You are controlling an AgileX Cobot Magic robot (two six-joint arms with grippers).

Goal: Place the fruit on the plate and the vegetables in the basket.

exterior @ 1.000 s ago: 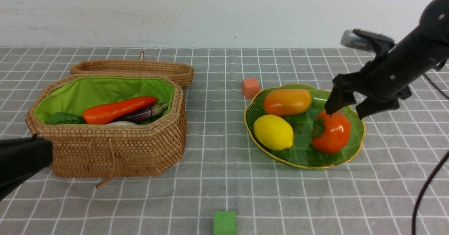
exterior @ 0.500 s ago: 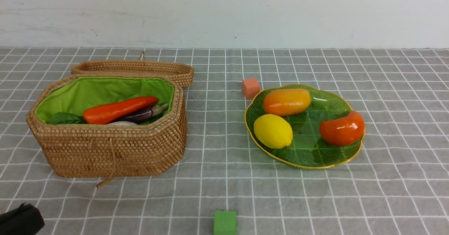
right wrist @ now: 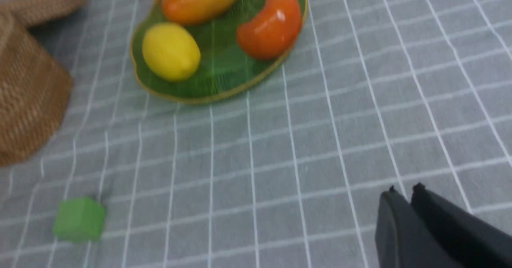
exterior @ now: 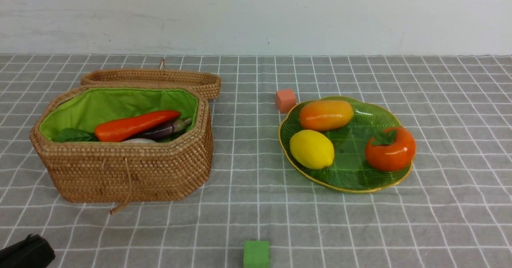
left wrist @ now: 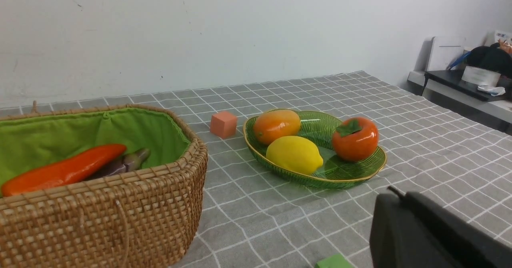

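Lemon (exterior: 311, 149), mango (exterior: 326, 115) and persimmon (exterior: 390, 149) sit on the plate (exterior: 348, 180); carrot (exterior: 134, 125) and eggplant (exterior: 166, 129) lie in the basket (exterior: 128, 172). Right end effector (right wrist: 403, 198) is pressed together and empty; the left end effector (left wrist: 394, 196) is shut and empty. Sorting looks done, so retract well clear of both.

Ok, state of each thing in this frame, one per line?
Tan wicker basket: lid open, three vegetables inside.
Green glass plate: holds all three fruits.
Orange-red persimmon: upright, near the plate's rim.
Left gripper: shut, empty.
Right gripper: shut, empty.
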